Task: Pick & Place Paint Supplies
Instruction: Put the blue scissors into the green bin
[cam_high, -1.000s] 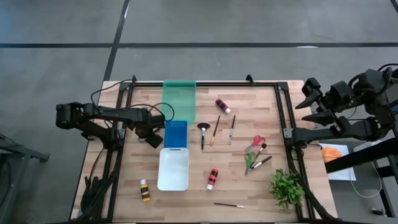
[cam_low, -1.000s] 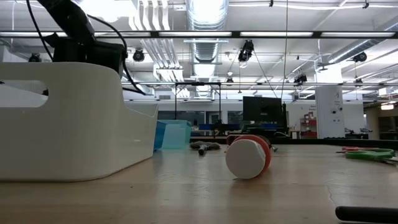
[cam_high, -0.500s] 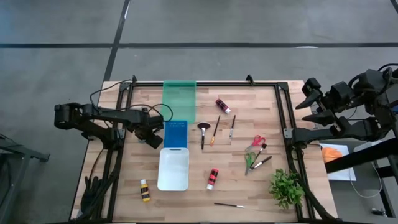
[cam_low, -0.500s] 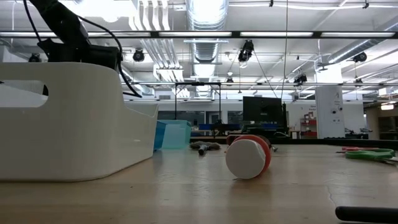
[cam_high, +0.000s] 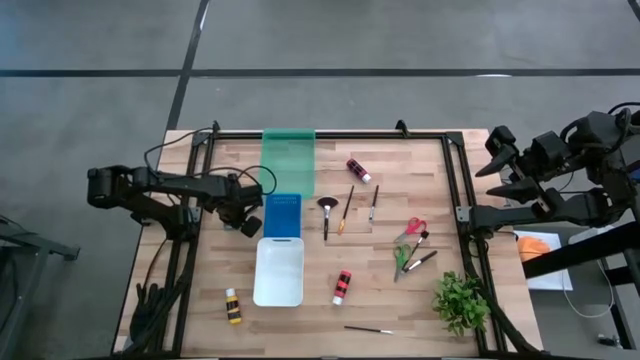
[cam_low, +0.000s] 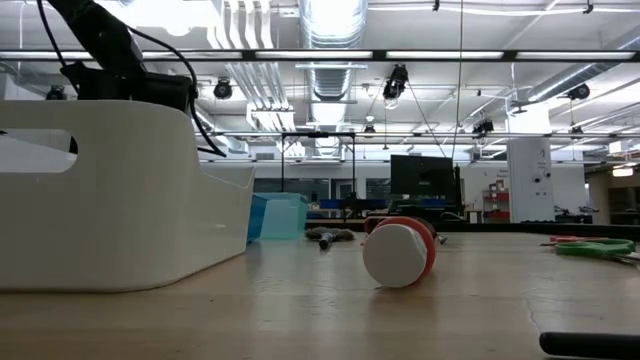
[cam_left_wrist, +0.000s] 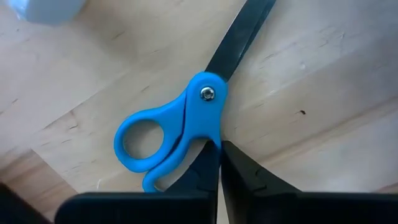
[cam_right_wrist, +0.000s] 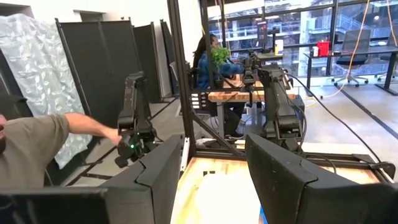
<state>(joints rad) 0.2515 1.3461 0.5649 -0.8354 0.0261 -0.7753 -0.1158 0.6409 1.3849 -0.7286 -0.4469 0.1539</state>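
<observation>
My left gripper (cam_high: 246, 222) points down at the table just left of the blue tray (cam_high: 283, 215). It is shut at the handles of blue-handled scissors (cam_left_wrist: 180, 134), which lie flat on the wood. Their dark blades (cam_left_wrist: 239, 37) point away from the fingers. My right gripper (cam_right_wrist: 211, 168) is open and empty, off the table's right edge (cam_high: 500, 160). Paint bottles lie at the far middle (cam_high: 358, 170), near middle (cam_high: 342, 287) and near left (cam_high: 233, 306). Brushes (cam_high: 326, 215) and red (cam_high: 414, 227) and green (cam_high: 401, 258) scissors lie to the right. My left gripper comes from above, pointing down, and its shut fingertips (cam_left_wrist: 208, 163) meet the blue scissors' handle just below the pivot screw (cam_left_wrist: 211, 138). One handle loop (cam_left_wrist: 140, 146) shows beside the fingers; the fingers hide the other handle and the place of contact. The scissors lie flat on the table.
A green tray (cam_high: 288, 160) lies at the far edge and a white tray (cam_high: 279, 272) near the blue one. A leafy plant (cam_high: 460, 300) stands at the near right. A thin brush (cam_high: 368, 329) lies by the near edge. A person shows beyond the table (cam_right_wrist: 37, 137).
My left arm shifted a little beside the blue tray between one second and half a second ago, and its gripper has shut since.
</observation>
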